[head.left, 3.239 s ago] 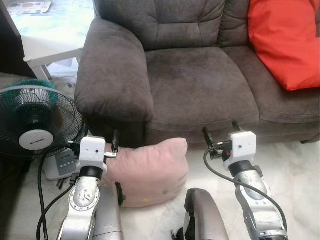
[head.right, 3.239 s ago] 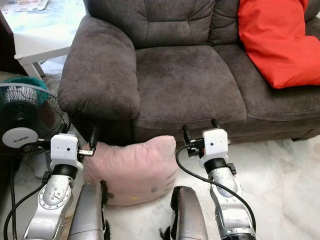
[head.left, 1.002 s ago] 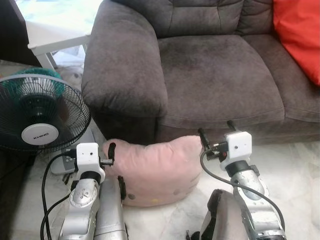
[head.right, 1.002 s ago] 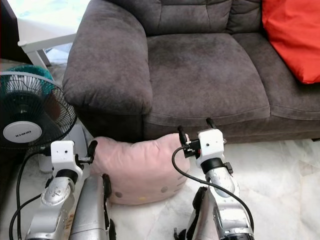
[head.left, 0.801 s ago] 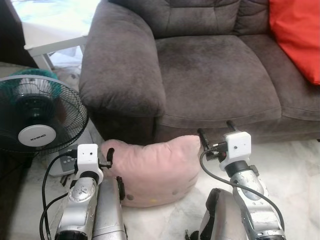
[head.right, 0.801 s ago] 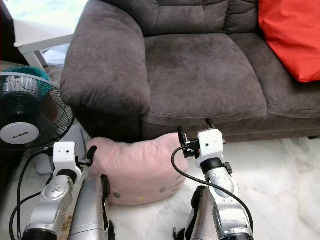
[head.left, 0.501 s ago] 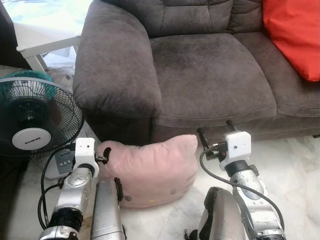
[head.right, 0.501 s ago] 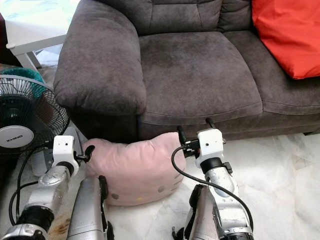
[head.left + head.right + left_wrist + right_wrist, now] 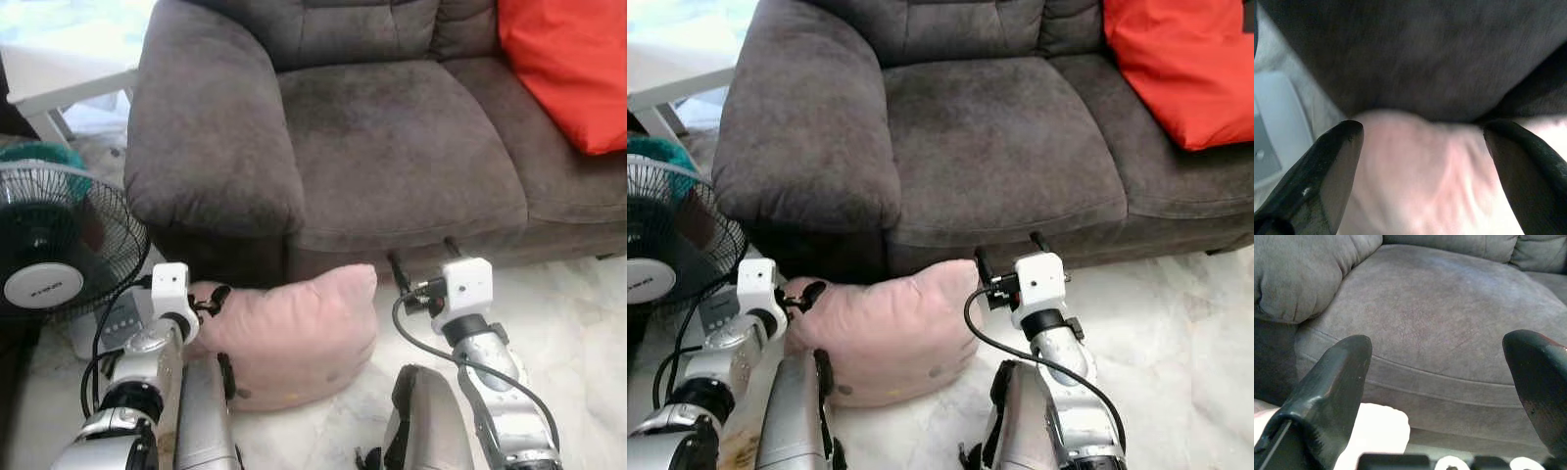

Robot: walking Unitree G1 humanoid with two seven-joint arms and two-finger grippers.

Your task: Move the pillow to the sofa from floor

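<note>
The left gripper (image 9: 210, 300) is now pressing into the soft pink pillow (image 9: 289, 333), fingers spread wide around its left corner. The right gripper (image 9: 423, 262) is hovering open at the pillow's right corner. The left wrist view is showing pink fabric (image 9: 1420, 176) between the fingers.

Pale marble floor (image 9: 578, 323); standing fan (image 9: 49, 255) and white table (image 9: 59, 83) at left.

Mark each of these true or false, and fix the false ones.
1. The pink pillow lies on the floor against the sofa's front. True.
2. The red cushion is on the floor. False: it sits on the sofa.
3. The left end effector is at the pillow's corner. True.
4. The right end effector is clamped on the pillow. False: its fingers stand open beside it.
5. The fan stands to the robot's right. False: it is to the left.
</note>
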